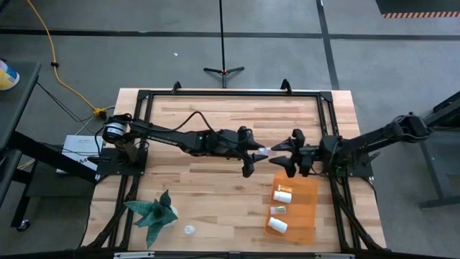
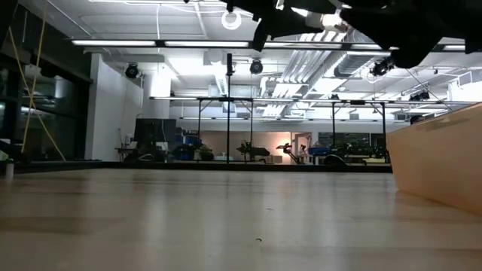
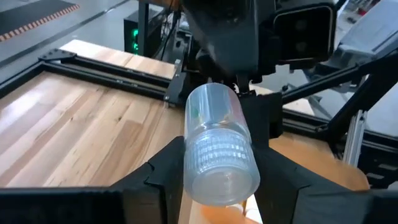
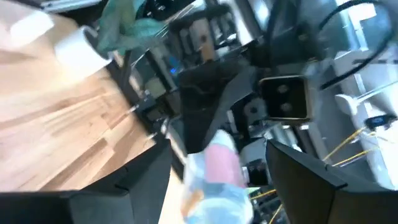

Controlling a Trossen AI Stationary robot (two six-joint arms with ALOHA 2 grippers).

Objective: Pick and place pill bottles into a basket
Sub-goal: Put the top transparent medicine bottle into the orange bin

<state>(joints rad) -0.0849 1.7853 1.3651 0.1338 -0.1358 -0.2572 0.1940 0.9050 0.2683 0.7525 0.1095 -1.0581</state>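
A small translucent-white pill bottle (image 1: 264, 151) is held in mid-air over the table's middle, between my two grippers. My left gripper (image 1: 253, 152) comes from the left and is shut on it; its wrist view shows the bottle (image 3: 217, 149) with the ribbed cap nearest. My right gripper (image 1: 287, 153) faces it from the right, open, with its fingers standing either side of the bottle's far end (image 4: 214, 177). The orange bin (image 1: 307, 193) lies just nearer, holding four bottles (image 1: 282, 194). One more bottle (image 1: 189, 230) stands near the front edge. My left gripper pinches the bottle between its two fingers at the ribbed cap end (image 3: 189, 165). The fingers come level from the table's left and lie along the bottle. The bottle is lifted clear and sticks out roughly level toward the right gripper.
A spiky green plant-like object (image 1: 154, 212) lies at the front left. A black metal frame (image 1: 230, 92) runs round the table top. The bin's wall (image 2: 440, 158) shows at the right of the low view. Bare wood lies at the far and left parts.
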